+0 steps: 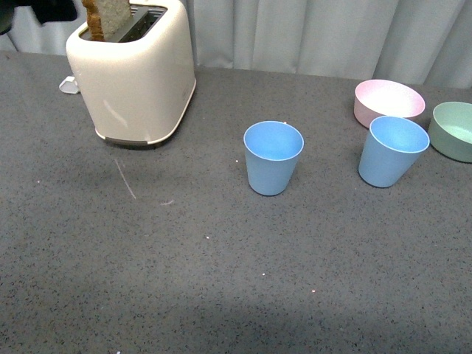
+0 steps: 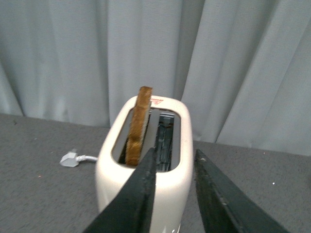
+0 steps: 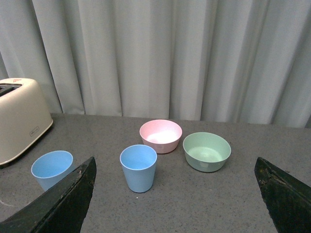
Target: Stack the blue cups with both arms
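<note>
Two light blue cups stand upright and apart on the grey table. One cup (image 1: 273, 158) is near the middle, the other cup (image 1: 392, 151) is to its right, in front of the pink bowl. In the right wrist view the right cup (image 3: 138, 168) lies ahead between the wide-open fingers of my right gripper (image 3: 175, 167), well short of it; the middle cup (image 3: 52, 169) shows partly behind one finger (image 3: 63, 204). My left gripper (image 2: 175, 158) is nearly closed and empty, hovering before the toaster. Only part of my left gripper appears in the front view.
A cream toaster (image 1: 135, 74) with a slice of toast (image 1: 110, 18) stands at the back left; its plug (image 1: 68, 85) lies beside it. A pink bowl (image 1: 389, 102) and a green bowl (image 1: 456, 130) sit at the back right. A grey curtain hangs behind the table.
</note>
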{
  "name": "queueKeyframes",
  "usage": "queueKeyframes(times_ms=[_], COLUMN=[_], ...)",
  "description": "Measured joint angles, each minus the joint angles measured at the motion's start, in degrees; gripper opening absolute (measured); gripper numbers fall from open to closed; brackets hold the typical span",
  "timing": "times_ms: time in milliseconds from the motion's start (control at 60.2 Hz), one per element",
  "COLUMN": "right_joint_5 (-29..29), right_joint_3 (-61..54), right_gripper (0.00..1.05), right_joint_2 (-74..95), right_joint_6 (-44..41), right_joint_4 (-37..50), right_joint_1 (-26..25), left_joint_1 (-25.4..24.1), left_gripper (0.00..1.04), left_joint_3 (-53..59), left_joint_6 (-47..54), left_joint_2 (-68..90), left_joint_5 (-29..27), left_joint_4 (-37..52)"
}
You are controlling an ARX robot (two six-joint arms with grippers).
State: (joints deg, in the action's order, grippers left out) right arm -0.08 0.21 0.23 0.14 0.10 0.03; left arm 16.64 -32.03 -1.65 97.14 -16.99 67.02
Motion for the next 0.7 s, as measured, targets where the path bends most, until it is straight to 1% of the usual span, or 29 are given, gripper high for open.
queueKeyframes(times_ms=[33,83,100,216,382,498,697], right_joint_5=[0.0,0.0,0.0,0.04,-0.02,0.02,0.02], right_joint_3=[0.0,0.0,0.0,0.0,0.0,0.0,0.0], right_gripper=[0.95,0.95,0.95,0.95,0.95,0.95,0.95], right_joint_2=[0.0,0.0,0.0,0.0,0.0,0.0,0.0], right_joint_6=[0.0,0.0,0.0,0.0,0.0,0.0,0.0], right_joint_4=[0.0,0.0,0.0,0.0,0.0,0.0,0.0], right_joint_1=[0.0,0.0,0.0,0.0,0.0,0.0,0.0], left_joint_1=[-0.83,-1.57,-2.12,-4.2,-7.02,-9.16,-11.34], left_gripper=[0.16,0.09,0.04,0.04,0.04,0.04,0.04], left_joint_3=[2.71,5.27,7.02,12.81,18.51,22.69,26.93], left_joint_6=[0.2,0.39,0.48,0.9,1.05,1.14,1.18], left_joint_2=[-1.7,-3.08,-4.11,-9.6,-17.35,-23.82,-34.14], left_joint_5=[0.98,1.99,2.73,5.35,7.69,9.55,11.74], left_joint_4=[0.22,0.26,0.26,0.24,-1.14,-3.96,-10.03])
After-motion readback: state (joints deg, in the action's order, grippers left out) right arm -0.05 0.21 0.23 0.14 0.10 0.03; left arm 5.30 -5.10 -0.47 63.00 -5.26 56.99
